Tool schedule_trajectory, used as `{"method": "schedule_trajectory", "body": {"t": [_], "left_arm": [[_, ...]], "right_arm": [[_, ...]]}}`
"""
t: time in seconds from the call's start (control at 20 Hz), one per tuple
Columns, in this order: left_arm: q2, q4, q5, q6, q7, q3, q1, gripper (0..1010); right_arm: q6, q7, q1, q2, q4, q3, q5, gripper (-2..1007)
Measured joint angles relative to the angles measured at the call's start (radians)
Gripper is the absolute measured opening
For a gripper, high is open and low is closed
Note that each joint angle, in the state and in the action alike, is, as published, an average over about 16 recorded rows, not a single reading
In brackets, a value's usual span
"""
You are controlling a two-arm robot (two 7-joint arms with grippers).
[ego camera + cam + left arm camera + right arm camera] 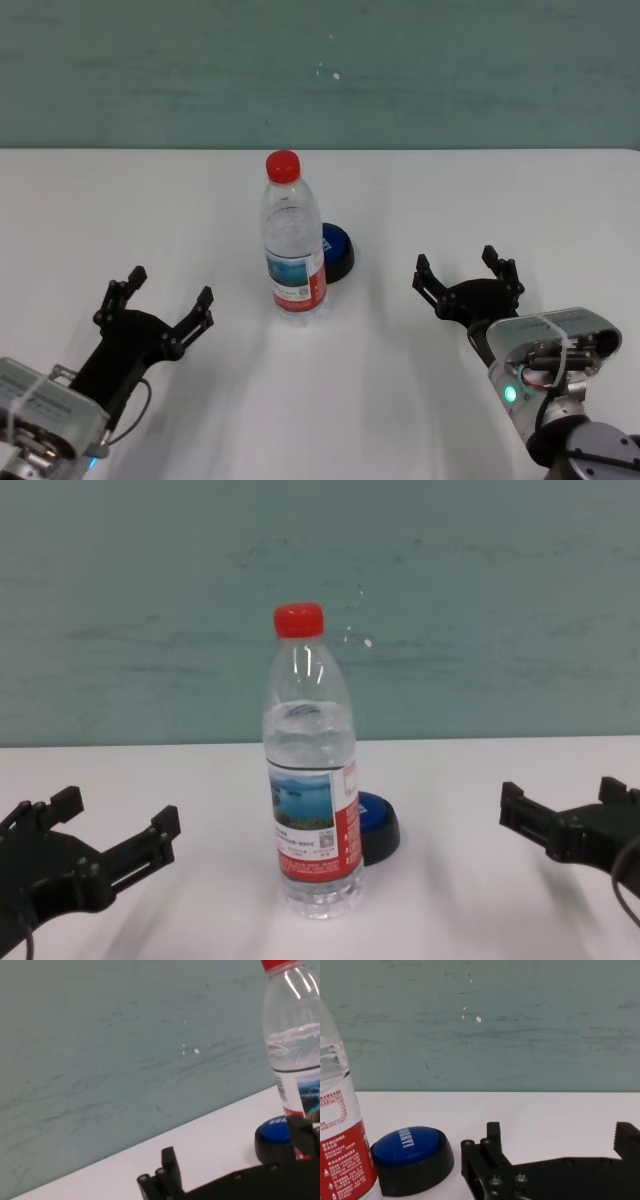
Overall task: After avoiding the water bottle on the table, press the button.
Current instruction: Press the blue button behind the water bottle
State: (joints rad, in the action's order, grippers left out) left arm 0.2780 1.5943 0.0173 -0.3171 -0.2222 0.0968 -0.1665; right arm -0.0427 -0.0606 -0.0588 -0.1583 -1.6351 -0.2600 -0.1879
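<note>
Bottle upright at mid-table, button just behind it.

I find the bottle (294,242) standing on the table (480,200), with the button (336,251) behind it on its right. My left gripper (168,298) and right gripper (466,272) flank it, well apart, fingers spread wide, holding nothing.

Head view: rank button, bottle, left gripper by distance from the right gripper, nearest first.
From the right gripper, on the right of the table:
1. Button, centre, partly behind the bottle.
2. Bottle, centre, upright, just left of the button.
3. Left gripper, far left side.
</note>
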Motion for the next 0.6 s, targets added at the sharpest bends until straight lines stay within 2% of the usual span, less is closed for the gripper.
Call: {"method": "schedule_trajectory", "body": {"t": [0.6], "left_arm": [[0.0, -0.001, -0.001, 0.0, 0.0, 0.001, 0.001, 1000]], "right_arm": [[0.0, 0.0, 0.0, 0.0, 0.0, 0.0, 0.0, 1004]]}}
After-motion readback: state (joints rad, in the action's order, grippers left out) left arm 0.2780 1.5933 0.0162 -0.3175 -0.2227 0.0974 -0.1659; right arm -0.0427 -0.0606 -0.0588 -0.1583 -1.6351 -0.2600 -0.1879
